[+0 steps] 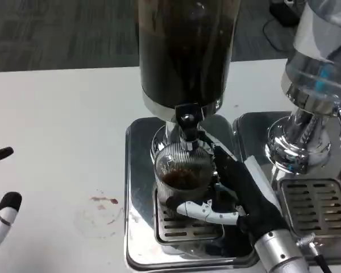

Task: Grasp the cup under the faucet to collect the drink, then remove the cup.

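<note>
A clear ribbed cup [181,179] stands on the drip grate [184,224] directly under the black faucet [187,126] of a tall dispenser filled with dark drink [184,51]. A little dark liquid lies in the cup's bottom. My right hand [238,193] wraps around the cup from its right side, fingers behind it and the thumb across its front base, closing on it. My left hand [1,213] hovers at the far left edge of the table, fingers apart and holding nothing.
The dispenser stands on a shiny steel tray [137,170]. A second dispenser with a clear tank [318,74] and its own grate [315,207] stands close on the right. A reddish ring stain [104,211] marks the white table left of the tray.
</note>
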Controlling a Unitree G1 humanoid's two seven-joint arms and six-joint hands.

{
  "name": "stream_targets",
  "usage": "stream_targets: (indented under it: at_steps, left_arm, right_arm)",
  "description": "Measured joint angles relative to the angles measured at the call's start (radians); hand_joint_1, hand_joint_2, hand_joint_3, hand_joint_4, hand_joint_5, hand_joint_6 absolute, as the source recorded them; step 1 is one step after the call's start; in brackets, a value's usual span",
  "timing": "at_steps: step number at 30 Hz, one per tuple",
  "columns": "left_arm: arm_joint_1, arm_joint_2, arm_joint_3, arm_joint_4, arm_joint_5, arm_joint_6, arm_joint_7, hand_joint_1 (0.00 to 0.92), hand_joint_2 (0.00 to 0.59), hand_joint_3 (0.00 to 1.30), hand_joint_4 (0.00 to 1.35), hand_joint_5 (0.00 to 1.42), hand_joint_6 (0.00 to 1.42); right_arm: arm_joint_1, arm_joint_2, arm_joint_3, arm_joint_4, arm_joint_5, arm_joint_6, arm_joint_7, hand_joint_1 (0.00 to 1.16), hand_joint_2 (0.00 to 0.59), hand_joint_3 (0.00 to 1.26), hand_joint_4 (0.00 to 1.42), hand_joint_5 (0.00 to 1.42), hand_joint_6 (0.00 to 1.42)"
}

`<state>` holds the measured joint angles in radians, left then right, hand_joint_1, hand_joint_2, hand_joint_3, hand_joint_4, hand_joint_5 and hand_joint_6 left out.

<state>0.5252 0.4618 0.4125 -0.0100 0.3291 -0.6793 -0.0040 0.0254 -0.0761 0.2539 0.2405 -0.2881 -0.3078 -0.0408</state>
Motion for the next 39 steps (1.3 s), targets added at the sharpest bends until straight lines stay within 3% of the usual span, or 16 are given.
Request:
stream_targets:
  at_steps: [7, 21, 39]
  left_arm:
    - [0.015, 0.0, 0.001, -0.011, 0.0, 0.003, 0.0, 0.0, 0.28, 0.18, 0.0, 0.06, 0.0]
    - [0.02, -0.002, 0.001, -0.021, 0.0, 0.017, 0.0, 0.0, 0.28, 0.19, 0.0, 0.07, 0.0]
    - [-0.005, -0.002, -0.008, -0.017, 0.0, 0.017, 0.0, 0.0, 0.28, 0.19, 0.0, 0.07, 0.0]
  right_arm:
    - [-0.004, 0.025, 0.003, 0.028, -0.023, -0.027, -0.045, 0.95, 0.138, 0.26, 0.4, 0.56, 0.72]
    - [0.012, 0.029, 0.001, 0.027, -0.047, -0.041, -0.102, 0.96, 0.148, 0.33, 0.49, 0.71, 0.93]
    - [0.028, 0.033, -0.022, 0.015, -0.058, -0.042, -0.127, 0.97, 0.133, 0.38, 0.52, 0.78, 1.03]
